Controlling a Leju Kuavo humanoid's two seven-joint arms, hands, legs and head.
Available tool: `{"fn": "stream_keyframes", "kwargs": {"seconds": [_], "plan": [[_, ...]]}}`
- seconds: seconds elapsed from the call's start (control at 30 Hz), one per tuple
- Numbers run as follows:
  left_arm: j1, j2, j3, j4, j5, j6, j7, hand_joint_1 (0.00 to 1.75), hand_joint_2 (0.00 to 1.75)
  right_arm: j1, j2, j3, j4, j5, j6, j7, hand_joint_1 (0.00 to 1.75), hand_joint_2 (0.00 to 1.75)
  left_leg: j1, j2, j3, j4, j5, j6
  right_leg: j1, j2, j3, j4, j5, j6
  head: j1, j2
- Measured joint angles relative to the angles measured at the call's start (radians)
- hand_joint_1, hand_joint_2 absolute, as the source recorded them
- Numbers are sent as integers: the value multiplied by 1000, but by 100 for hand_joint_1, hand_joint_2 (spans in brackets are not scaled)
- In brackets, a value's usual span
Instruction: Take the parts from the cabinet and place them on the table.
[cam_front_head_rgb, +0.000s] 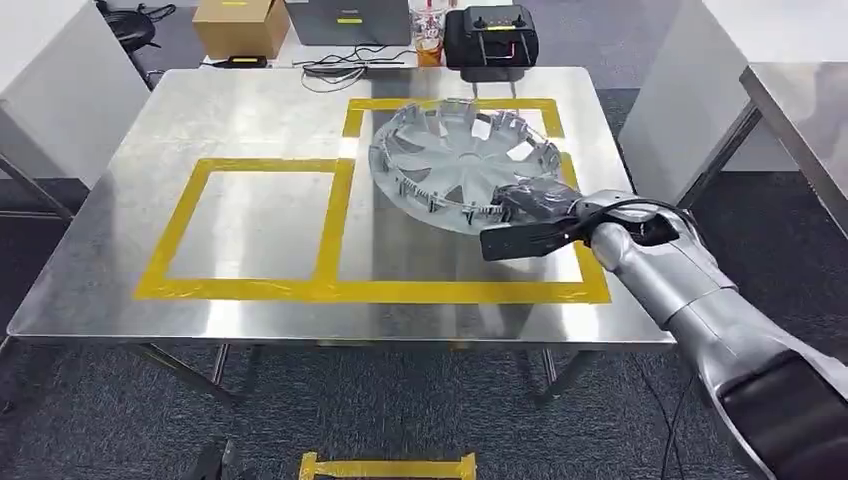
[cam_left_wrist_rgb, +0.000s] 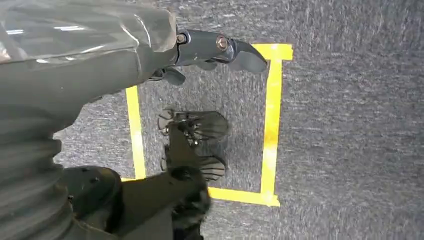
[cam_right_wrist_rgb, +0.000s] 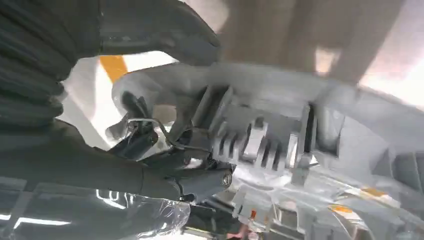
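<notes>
My right hand grips the near rim of the wheel cover, thumb on one side and fingers on the other, as the right wrist view shows. The cover sits over the steel table, inside the right-hand yellow tape box; I cannot tell whether it lies fully flat yet. I judge the step is the set-down: lower it level, keep it within the tape, then let go cleanly without dragging the rim. My left hand hangs over the floor, holding nothing, fingers loosely apart.
</notes>
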Motion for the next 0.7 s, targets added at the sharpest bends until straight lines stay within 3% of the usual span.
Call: {"fn": "stream_keyframes", "kwargs": {"seconds": [0.1, 0.13, 0.17, 0.2, 0.27, 0.3, 0.33, 0.37, 0.4, 0.47, 0.5, 0.53, 0.6, 0.63, 0.7], "plan": [[2, 9, -17, 0, 13, -1, 6, 0, 175, 3, 6, 10, 15, -17, -8, -15, 0, 0, -7, 0, -2, -4, 1, 2, -5, -2, 2, -5, 3, 6, -1, 0], [1, 10, -21, 0, 16, -2, 6, 0, 175, 3, 8, 11, 17, -18, -10, -18, 0, 0, -3, 2, 6, -19, 8, 10, -3, -2, 2, -8, 2, 14, -2, 0], [0, 11, -25, 0, 16, -3, 6, 0, 175, 4, 9, 13, 20, -20, -10, -18, 0, 0, 2, 3, 12, -30, 15, 13, -6, -5, -9, 9, -9, 13, 0, 0], [-2, 12, -29, 0, 16, -4, 6, 0, 175, 0, 10, 16, 23, -21, -11, -20, 0, 0, 1, 3, 13, -33, 17, 19, -5, -6, -30, 57, -36, 8, 1, 0], [-1, 13, -31, 0, 17, -5, 6, 0, 175, 0, 10, 22, 31, -21, -12, -20, 0, 0, 0, 2, 13, -33, 17, 21, -5, -6, -102, 217, -102, -1, 0, 0], [0, 13, -32, 0, 18, -6, 6, 0, 0, 3, 10, 26, 37, -21, -12, -20, 0, 0, 0, 2, 12, -33, 17, 21, -5, -6, -140, 298, -127, 1, 0, 0], [1, 13, -33, 0, 22, -9, 8, 0, 0, 6, 10, 29, 42, -22, -12, -20, 0, 0, 0, 2, 13, -32, 17, 21, -5, -6, -154, 324, -128, 6, 0, 0], [0, 13, -36, 1, 32, -12, 11, 0, 0, 7, 10, 33, 45, -25, -12, -24, 0, 0, 0, 2, 13, -32, 17, 21, -6, -7, -141, 297, -114, 15, 1, 0], [0, 14, -42, 1, 43, -14, 17, 0, 0, 5, 11, 34, 49, -28, -12, -27, 0, 0, 1, 2, 13, -30, 16, 20, -8, -8, -103, 221, -83, 26, 1, 0], [-2, 14, -52, 2, 63, -14, 23, 0, 0, -3, 13, 34, 53, -33, -14, -33, 0, 0, 2, 2, 12, -20, 11, 13, -11, -14, 2, 23, -16, 40, 1, 0], [-3, 17, -57, 3, 72, -9, 24, 0, 0, -7, 13, 37, 56, -39, -15, -34, 0, 0, -5, 2, 8, -13, 6, 6, -5, -16, 18, 3, -18, 28, 0, 0], [-5, 18, -61, 4, 80, -2, 24, 0, 0, -9, 16, 40, 58, -42, -16, -36, 0, 0, -6, 2, 6, -10, 5, 3, -6, -13, 16, -2, -13, 17, -2, 0], [-5, 22, -72, 5, 96, 14, 22, 0, 0, -11, 15, 47, 63, -50, -17, -36, 0, 0, -4, 3, 6, -13, 10, -4, 0, -13, 15, 0, -11, 8, -1, 0], [-5, 24, -76, 6, 105, 23, 19, 0, 0, -14, 15, 49, 66, -59, -16, -35, 0, 0, -3, 2, 5, -12, 9, -9, -4, -13, 15, -2, -7, 2, -1, 0], [-6, 28, -80, 6, 118, 34, 12, 0, 0, -28, 16, 47, 69, -88, -3, -31, 0, 0, 1, 3, -19, 34, -28, -23, -14, -12, 18, -3, -6, -6, -4, 0]]}}
